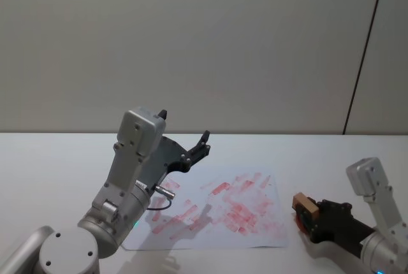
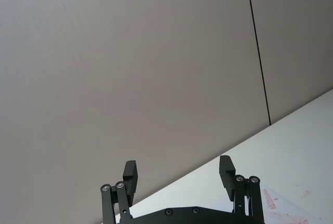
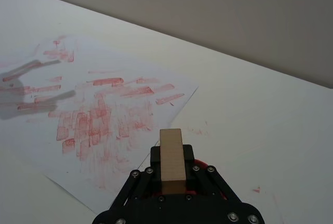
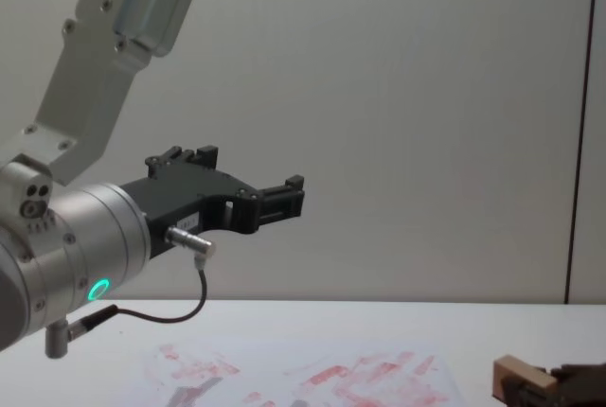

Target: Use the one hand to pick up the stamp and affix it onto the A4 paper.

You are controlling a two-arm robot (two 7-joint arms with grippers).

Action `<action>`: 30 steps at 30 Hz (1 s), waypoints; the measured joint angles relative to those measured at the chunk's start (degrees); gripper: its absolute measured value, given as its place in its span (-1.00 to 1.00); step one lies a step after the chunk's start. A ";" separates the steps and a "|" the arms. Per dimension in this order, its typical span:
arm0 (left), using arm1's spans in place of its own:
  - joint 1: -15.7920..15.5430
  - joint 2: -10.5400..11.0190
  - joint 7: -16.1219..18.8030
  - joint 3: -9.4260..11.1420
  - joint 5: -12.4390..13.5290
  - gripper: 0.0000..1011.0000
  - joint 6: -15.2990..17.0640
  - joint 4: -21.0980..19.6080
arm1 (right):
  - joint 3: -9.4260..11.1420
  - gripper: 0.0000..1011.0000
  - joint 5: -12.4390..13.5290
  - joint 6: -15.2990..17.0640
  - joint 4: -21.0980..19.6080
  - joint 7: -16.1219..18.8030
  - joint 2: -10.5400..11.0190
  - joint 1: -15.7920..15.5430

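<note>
Right gripper (image 3: 171, 174) clenches the stamp (image 3: 171, 159) just beside the A4 paper (image 3: 93, 114).

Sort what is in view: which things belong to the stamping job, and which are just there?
Job:
- right gripper, shut on the stamp, just right of the paper
- paper, covered in red marks

Just there:
- left gripper, open, raised over the paper's left side
- table
- wall

One small rectangular stamp of pale tan wood with a red base (image 1: 306, 211); one white A4 paper sheet smeared with red ink marks (image 1: 217, 213); two black two-fingered grippers, left (image 1: 205, 140) and right (image 1: 312, 220); one white table (image 1: 51, 159).
</note>
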 joint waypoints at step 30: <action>0.00 0.00 0.00 0.00 0.00 0.98 0.00 0.00 | 0.45 0.64 2.64 -2.52 -0.21 -0.67 -0.21 0.48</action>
